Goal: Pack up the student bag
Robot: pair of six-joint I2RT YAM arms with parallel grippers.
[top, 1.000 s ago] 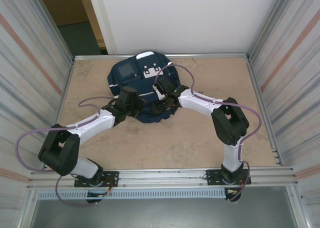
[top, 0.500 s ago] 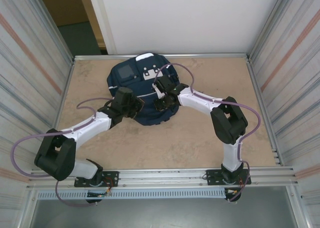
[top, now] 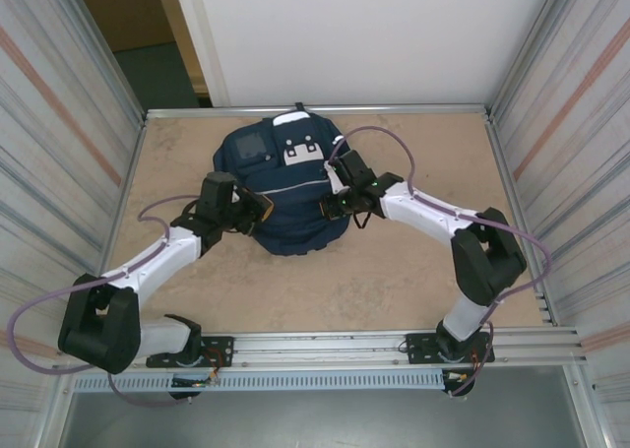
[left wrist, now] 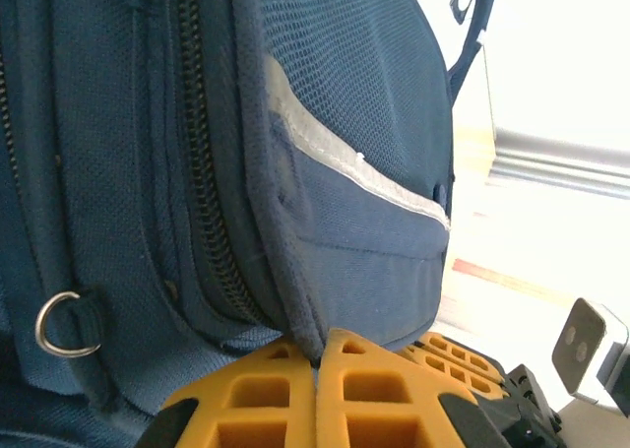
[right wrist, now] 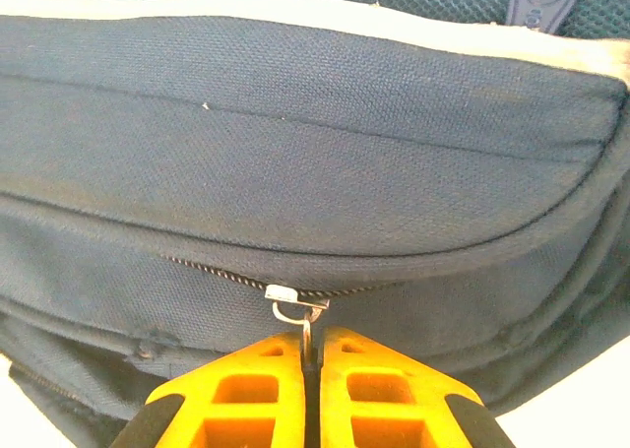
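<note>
The student bag [top: 285,197], a navy backpack with white patches and a thin reflective stripe, lies at the table's far middle. My left gripper [top: 258,212] is at its left side, shut on a fold of the bag's fabric edge [left wrist: 295,310] beside a zip. My right gripper [top: 330,210] is at the bag's right side, shut on the metal zip pull [right wrist: 309,332] of a side zip whose slider [right wrist: 291,295] sits just above the orange fingers [right wrist: 258,389]. The bag's fabric [right wrist: 295,153] spreads across the right wrist view.
A metal ring [left wrist: 67,322] hangs on the bag's side near the left fingers. Corrugated metal walls [top: 59,143] close in the table [top: 413,271] on both sides, with a white wall at the back. Bare tabletop lies in front of the bag.
Both arms swung outward and the bag shifted and bulged nearer. The right gripper closed onto the zip pull; the left stayed shut on the fabric.
</note>
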